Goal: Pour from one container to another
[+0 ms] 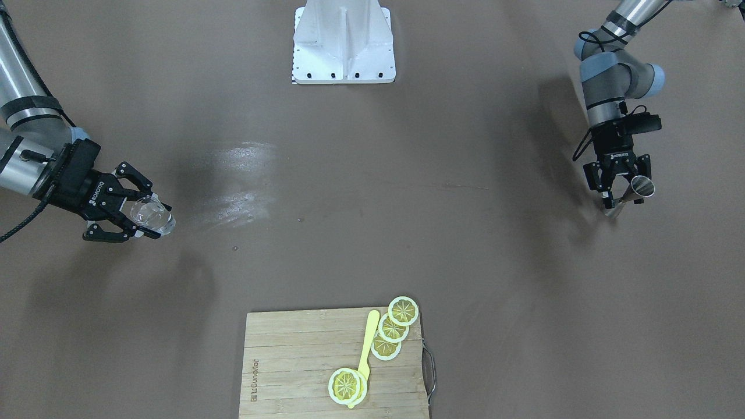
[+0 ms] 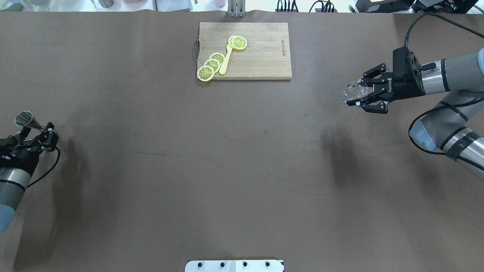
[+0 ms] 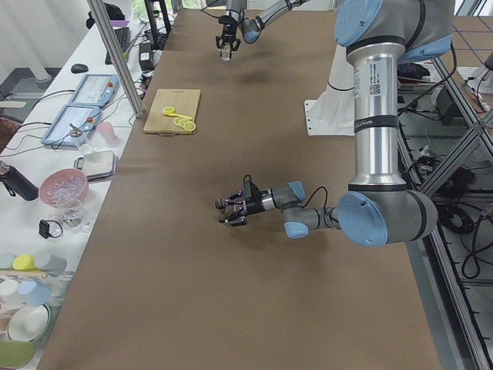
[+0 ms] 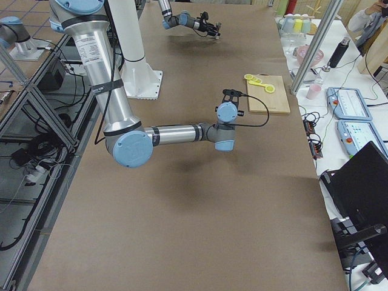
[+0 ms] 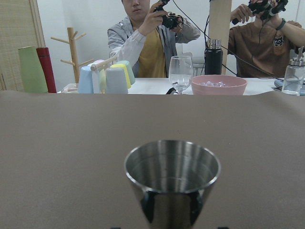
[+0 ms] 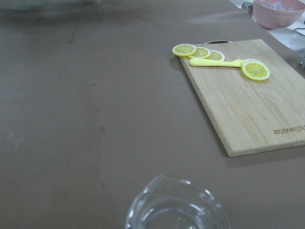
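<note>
Only the cup is held off the table, the jigger still stands on it, and I judge the pour itself as not yet begun. The right gripper [image 2: 360, 93] has its jaws closed around the glass beaker cup [image 6: 174, 207]. The left gripper [image 1: 623, 196] is still closing on the steel double jigger [image 5: 171, 179], and the jigger's upper cone stands out past the fingertips. The two grippers are well apart, so next they must come together, with the cup's lip above the jigger's mouth. The upper cone looks empty. Whether the cup holds liquid, I cannot tell.
</note>
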You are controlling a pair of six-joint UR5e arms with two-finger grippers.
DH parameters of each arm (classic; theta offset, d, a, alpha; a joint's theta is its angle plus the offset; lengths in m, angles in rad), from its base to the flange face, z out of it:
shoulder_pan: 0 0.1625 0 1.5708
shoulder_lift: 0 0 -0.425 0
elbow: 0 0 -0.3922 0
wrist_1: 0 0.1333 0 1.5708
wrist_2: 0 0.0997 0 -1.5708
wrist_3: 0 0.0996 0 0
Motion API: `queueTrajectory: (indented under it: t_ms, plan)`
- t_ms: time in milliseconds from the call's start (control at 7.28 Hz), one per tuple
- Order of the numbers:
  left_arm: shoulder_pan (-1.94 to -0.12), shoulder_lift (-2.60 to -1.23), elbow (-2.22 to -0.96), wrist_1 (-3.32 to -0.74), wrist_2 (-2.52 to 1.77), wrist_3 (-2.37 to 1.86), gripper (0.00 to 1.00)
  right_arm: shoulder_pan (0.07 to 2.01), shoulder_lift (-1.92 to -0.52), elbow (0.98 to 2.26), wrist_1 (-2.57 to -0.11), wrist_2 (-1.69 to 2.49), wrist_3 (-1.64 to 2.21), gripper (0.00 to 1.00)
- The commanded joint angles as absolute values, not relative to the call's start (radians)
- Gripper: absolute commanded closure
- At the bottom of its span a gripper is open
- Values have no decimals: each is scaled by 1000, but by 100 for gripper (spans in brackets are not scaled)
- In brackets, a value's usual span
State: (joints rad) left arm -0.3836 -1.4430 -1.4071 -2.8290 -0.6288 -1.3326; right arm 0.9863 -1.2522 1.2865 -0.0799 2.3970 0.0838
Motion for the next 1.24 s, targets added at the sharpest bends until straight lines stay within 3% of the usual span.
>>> queueTrajectory:
  t_ms: [0, 137, 275, 550, 687, 1099]
  plan:
    - [-397, -1445, -1405, -2830, -630, -1331, 31, 986, -1249, 1304, -100, 2427, 84, 100]
    - [-397, -1445, -1405, -2830, -630, -1330, 34, 988, -1250, 1325, -101, 2427, 84, 100]
    - [-397, -1445, -1405, -2829, -632, -1330, 47, 992, -1244, 1330, -107, 2428, 87, 100]
    - [-402, -1448, -1405, -2827, -630, -1324, 86, 992, -1247, 1406, -199, 2440, 87, 100]
    - [-425, -1447, -1408, -2827, -638, -1304, 100, 991, -1244, 1449, -245, 2442, 86, 100]
    - [-518, -1447, -1486, -2839, -732, -1185, 100, 942, -1238, 1509, -287, 2367, 87, 100]
